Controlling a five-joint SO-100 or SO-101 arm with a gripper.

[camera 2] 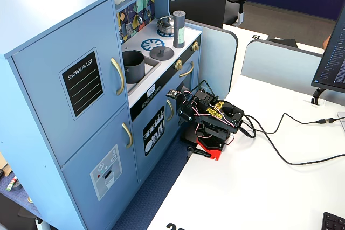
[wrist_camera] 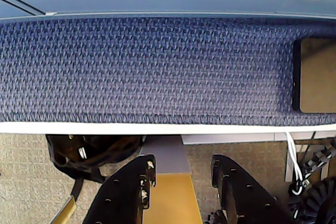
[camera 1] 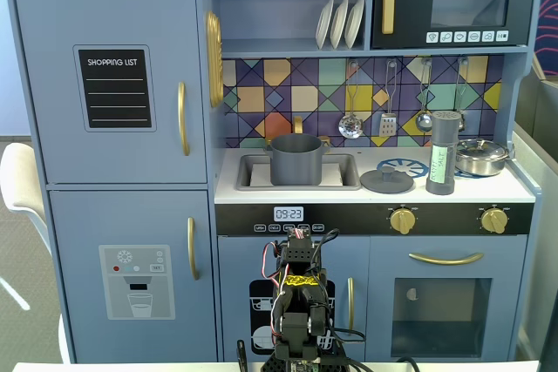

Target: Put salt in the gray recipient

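Your gripper (wrist_camera: 181, 182) hangs released below the counter's front edge, salt (camera 1: 443, 152) near its right end, gray recipient (camera 1: 295, 159) in the sink.

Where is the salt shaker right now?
The salt shaker stands upright on the toy kitchen's counter, on the right in a fixed view, between the flat gray lid and the shiny steel pot.

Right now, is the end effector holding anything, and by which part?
Nothing. The end effector is open and empty; the salt shaker stands untouched on the counter.
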